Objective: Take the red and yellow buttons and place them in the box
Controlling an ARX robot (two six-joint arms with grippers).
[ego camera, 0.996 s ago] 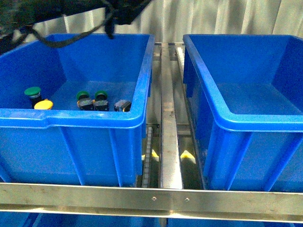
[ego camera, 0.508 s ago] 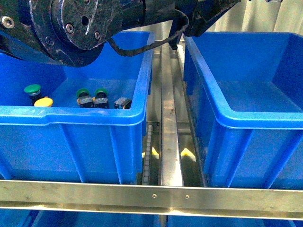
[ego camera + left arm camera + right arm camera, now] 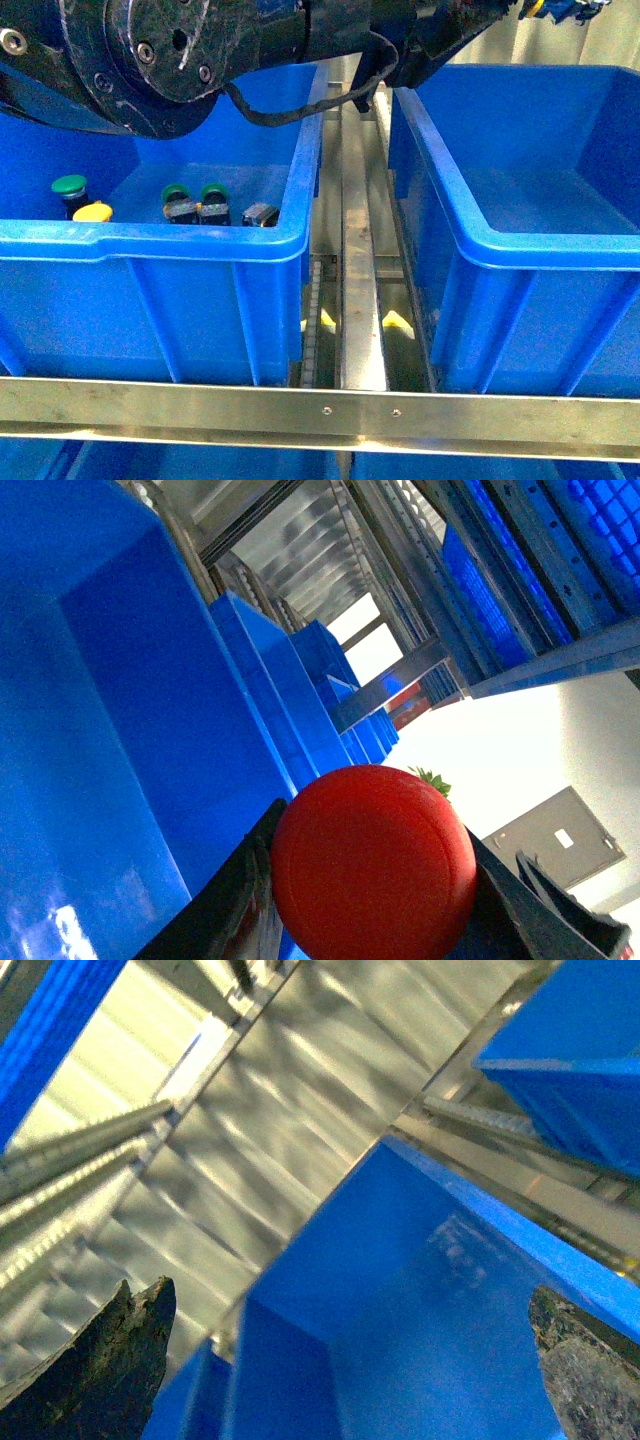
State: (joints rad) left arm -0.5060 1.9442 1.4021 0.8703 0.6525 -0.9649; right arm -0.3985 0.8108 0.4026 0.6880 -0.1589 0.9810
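A glossy red button [image 3: 372, 860] fills the lower part of the left wrist view, and my left gripper [image 3: 370, 890] is shut on it, a black finger [image 3: 235, 900] on each side of its cap. In the front view the left arm [image 3: 170, 50] stretches across the top, from above the left bin towards the right blue box [image 3: 520, 250]. The yellow button [image 3: 92, 212] lies in the left blue bin [image 3: 150, 245], close to its front wall. My right gripper [image 3: 350, 1360] is open, its dark fingertips [image 3: 110, 1360] far apart, with only a blue box [image 3: 430, 1300] behind them.
Three green-capped buttons [image 3: 69, 186] [image 3: 175, 195] [image 3: 213, 193] and a small black part [image 3: 258, 215] also lie in the left bin. A metal rail [image 3: 360, 270] runs between the two containers. A steel bar [image 3: 320, 410] crosses the front.
The left arm has swung in across the top of the front view and reached further right, towards the right box. The buttons in the left bin have not moved.
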